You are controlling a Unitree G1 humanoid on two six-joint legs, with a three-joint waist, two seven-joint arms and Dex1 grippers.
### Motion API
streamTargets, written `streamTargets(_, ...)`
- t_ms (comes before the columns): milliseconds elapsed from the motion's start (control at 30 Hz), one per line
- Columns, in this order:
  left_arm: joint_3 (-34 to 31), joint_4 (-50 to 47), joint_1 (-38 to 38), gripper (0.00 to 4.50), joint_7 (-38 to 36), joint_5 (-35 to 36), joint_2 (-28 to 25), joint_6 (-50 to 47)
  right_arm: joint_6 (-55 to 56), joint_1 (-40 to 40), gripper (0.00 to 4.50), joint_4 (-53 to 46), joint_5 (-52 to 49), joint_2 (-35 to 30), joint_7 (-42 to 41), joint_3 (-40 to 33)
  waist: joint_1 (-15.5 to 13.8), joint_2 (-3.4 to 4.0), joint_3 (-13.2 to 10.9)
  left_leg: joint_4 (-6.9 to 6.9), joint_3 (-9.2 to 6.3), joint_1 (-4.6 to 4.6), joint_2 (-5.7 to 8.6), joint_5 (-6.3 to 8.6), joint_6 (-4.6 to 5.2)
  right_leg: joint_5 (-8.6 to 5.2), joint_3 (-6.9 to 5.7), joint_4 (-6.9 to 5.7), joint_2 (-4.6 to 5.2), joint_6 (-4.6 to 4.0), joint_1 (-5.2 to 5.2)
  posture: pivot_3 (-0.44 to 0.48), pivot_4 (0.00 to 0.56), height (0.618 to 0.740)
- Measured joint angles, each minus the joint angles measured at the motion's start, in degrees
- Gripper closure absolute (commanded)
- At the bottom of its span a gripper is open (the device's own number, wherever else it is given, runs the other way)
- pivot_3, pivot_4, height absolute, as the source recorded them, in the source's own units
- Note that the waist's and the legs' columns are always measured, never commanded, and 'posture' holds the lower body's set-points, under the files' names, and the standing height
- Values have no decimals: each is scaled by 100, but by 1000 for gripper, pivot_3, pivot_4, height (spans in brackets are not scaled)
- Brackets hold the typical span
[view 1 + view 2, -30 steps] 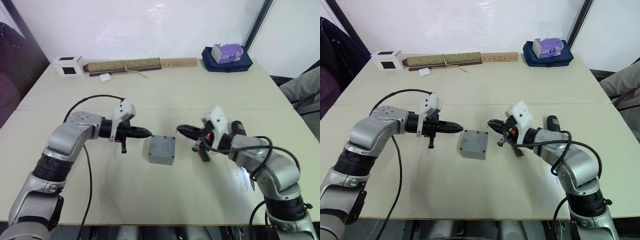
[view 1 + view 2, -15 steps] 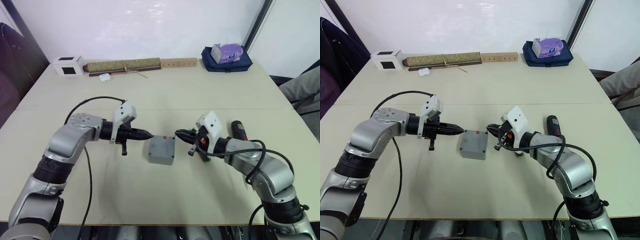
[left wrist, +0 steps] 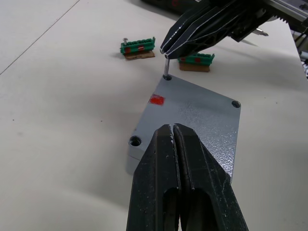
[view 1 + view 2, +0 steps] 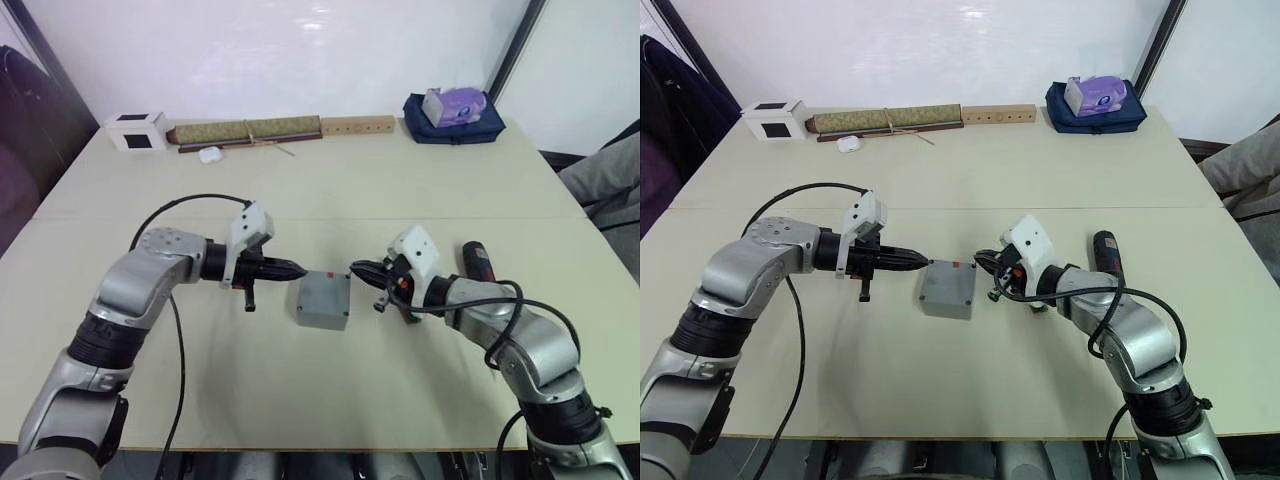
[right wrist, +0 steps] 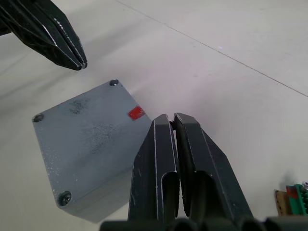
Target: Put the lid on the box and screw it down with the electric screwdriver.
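The grey lid [image 4: 324, 296], marked with a small red patch [image 3: 156, 100], sits closed on the grey box [image 4: 318, 321] at mid-table. My left gripper [image 4: 300, 268] is shut and empty, its tips just over the lid's left edge [image 3: 173, 127]. From the other side, my right gripper [image 4: 354, 268] is shut on a small metal screw [image 3: 166, 67], holding it upright in the lid's corner hole. The black electric screwdriver [image 4: 476, 262] lies on the table behind my right forearm, untouched.
Two green circuit-board strips [image 3: 138, 46] lie just right of the box. Along the far edge are a white cube [image 4: 137, 130], a rolled mat [image 4: 245, 131], a wooden strip [image 4: 357, 125] and a blue bag [image 4: 453, 115]. A person's grey sleeve [image 4: 605, 170] shows at far right.
My right gripper has moved left and down to the lid's corner with the screw, uncovering the screwdriver behind it. The left gripper and the box have hardly moved.
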State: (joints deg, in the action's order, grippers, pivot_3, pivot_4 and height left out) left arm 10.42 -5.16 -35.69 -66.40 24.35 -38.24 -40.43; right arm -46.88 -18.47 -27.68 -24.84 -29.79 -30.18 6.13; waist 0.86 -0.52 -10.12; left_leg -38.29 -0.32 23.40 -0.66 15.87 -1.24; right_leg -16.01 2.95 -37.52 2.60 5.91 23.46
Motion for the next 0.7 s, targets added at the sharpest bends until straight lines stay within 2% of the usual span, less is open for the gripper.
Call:
streamTargets(667, 0, -4, 0, 4500, 11, 2, 4, -11, -17, 45, 4419, 15, 120, 6, -55, 160, 0, 0, 0, 0, 0, 0, 0, 0, 0, 0, 0, 0, 0, 0, 0, 0, 150, 740)
streamTargets(700, 0, -4, 0, 4500, 11, 2, 7, -12, -12, 44, 4185, 29, 137, 6, -57, 161, -1, 0, 0, 0, 0, 0, 0, 0, 0, 0, 0, 0, 0, 0, 0, 0, 150, 740)
